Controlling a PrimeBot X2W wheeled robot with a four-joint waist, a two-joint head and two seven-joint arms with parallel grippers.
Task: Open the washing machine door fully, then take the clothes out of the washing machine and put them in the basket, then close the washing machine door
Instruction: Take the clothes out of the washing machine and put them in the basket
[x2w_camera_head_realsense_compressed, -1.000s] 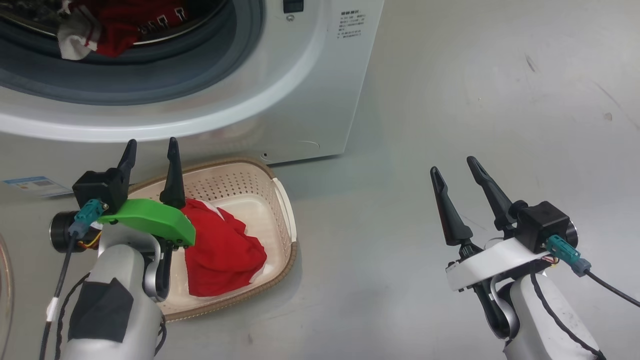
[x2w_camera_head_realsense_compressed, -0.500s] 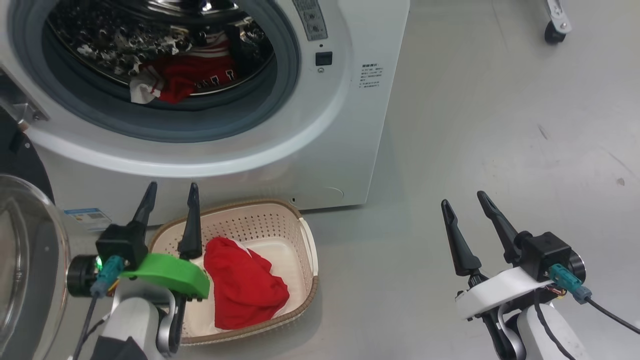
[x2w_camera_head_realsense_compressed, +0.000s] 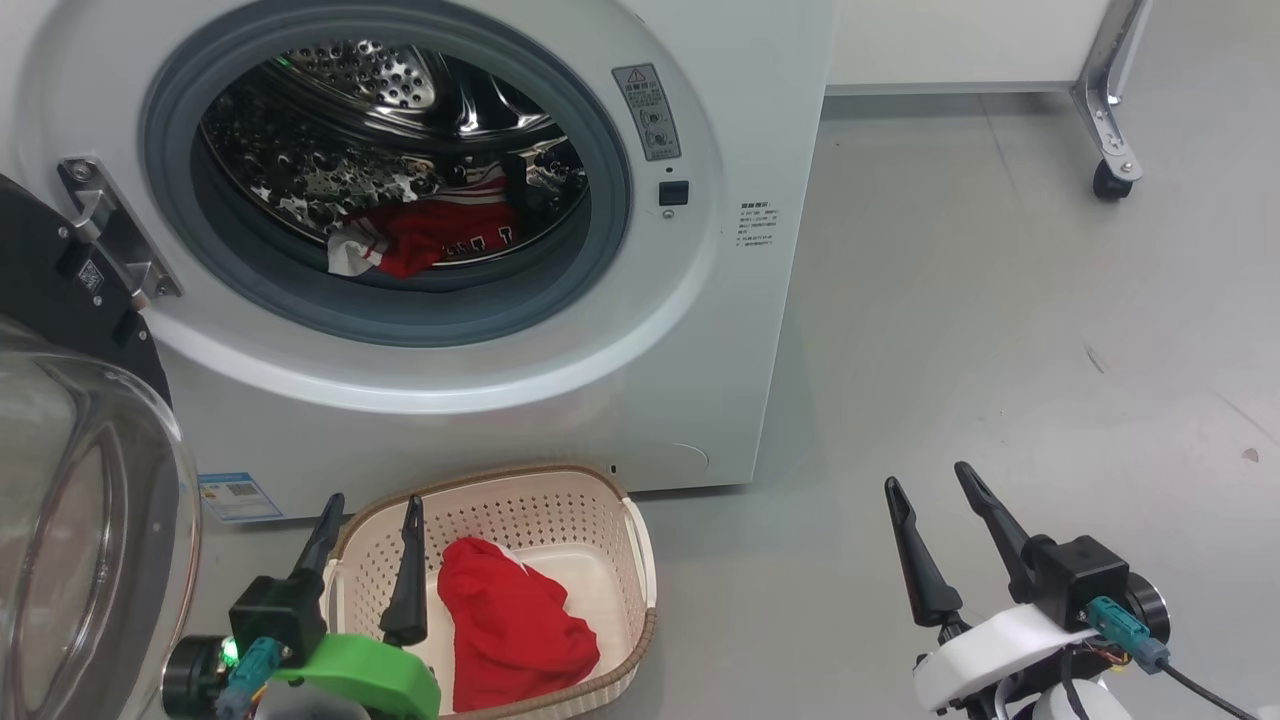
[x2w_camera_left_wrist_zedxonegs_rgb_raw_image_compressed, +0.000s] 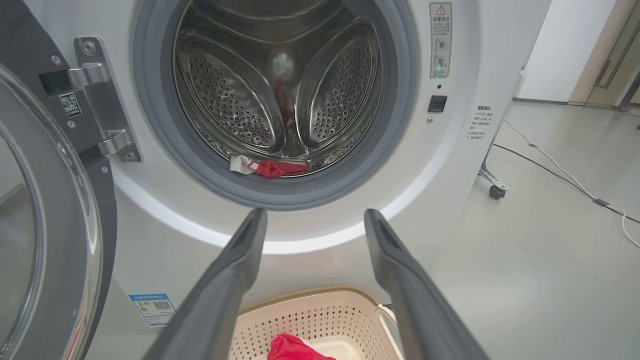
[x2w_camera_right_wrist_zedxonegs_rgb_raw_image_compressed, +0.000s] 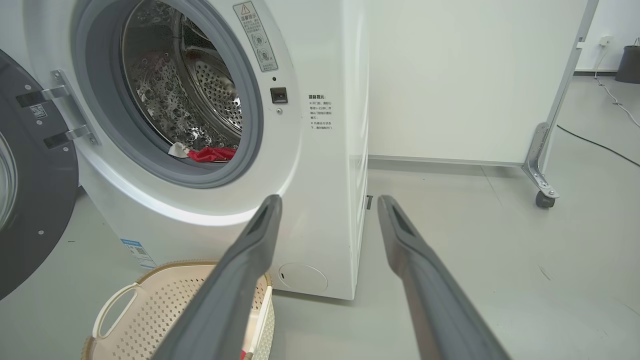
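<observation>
Head view: one garment (x2w_camera_head_realsense_compressed: 510, 630) in the basket (x2w_camera_head_realsense_compressed: 540, 508), so the spread left gripper (x2w_camera_head_realsense_compressed: 374, 500) should next fetch the jersey (x2w_camera_head_realsense_compressed: 432, 238) from the drum (x2w_camera_head_realsense_compressed: 340, 130).

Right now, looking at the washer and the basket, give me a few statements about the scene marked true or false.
1. The washing machine door stands open. True.
2. The drum is empty. False: a red and white garment lies in it.
3. The basket holds a red garment. True.
4. The left gripper is shut on cloth. False: it is open and holds nothing.
5. The basket sits on the floor in front of the washing machine. True.
</observation>
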